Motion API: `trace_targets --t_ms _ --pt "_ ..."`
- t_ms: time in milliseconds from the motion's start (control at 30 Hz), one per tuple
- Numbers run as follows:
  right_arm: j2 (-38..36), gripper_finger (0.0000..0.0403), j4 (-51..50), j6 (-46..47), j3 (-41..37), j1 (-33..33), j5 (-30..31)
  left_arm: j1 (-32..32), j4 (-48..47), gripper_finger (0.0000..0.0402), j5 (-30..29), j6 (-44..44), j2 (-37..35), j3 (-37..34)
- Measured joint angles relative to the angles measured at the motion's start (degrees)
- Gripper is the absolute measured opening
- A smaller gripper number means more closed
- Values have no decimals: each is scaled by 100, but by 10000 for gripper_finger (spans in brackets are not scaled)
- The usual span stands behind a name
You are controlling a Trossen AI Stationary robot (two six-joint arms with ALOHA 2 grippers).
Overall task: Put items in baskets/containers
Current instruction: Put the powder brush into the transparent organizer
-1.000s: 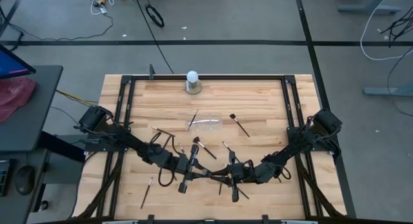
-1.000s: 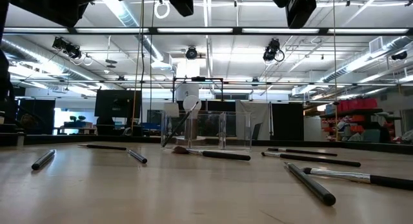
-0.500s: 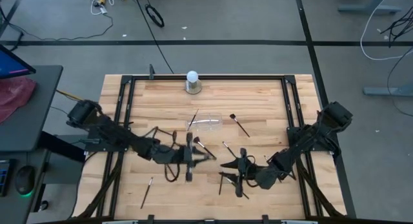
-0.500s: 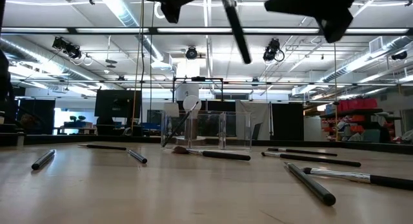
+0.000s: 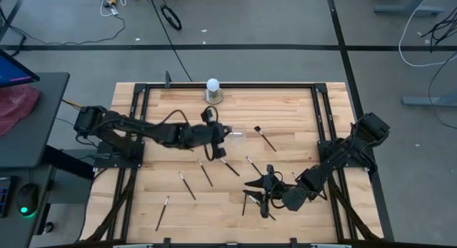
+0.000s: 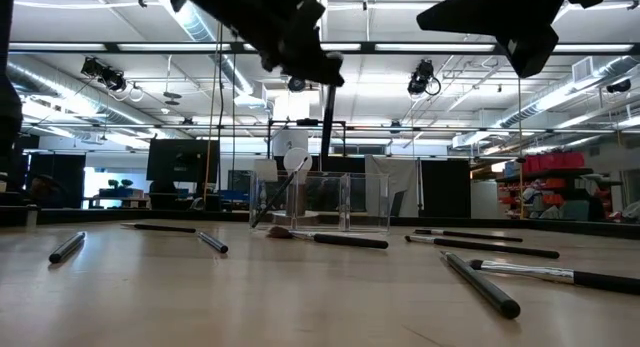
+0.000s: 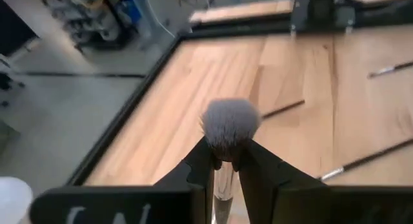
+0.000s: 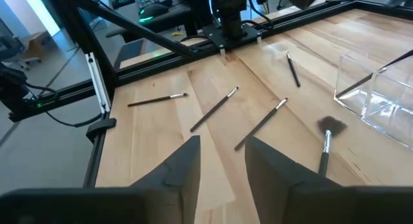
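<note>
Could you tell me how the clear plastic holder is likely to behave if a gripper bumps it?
The clear plastic holder looks thin-walled and nearly empty, so probably light and easily shoved across the smooth wooden table. Its wide, low shape suggests sliding rather than tipping. The brush leaning inside might rattle or shift.

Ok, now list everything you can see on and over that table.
clear holder: one, see-through, middle of the table
leaning brush: one, dark, tilted inside the clear holder
loose brushes: about eight, dark handles, scattered on the wood, mostly on the near side of the clear holder
white ball: one, on a grey round base, far edge
table: one, light wood, black frame
held brush: one, grey bristles, between the left gripper's fingers
left gripper: dark, shut on the held brush, over the clear holder
right gripper: dark, open and empty, above the near-right loose brushes
</note>
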Motion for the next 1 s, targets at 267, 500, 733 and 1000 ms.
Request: trace_targets --t_ms 267,500,733,1000 --pt "2 111 -11 -18 -1 0 0 611 -756 57 1063 -552 131 -5" --pt "3 111 -35 -2 0 0 0 848 -860 71 1650 -816 332 4" --pt "4 112 -84 48 -15 7 1 940 -821 74 1661 -836 518 0" --pt "4 112 -131 107 -17 9 2 944 -819 75 1663 -903 516 -4"
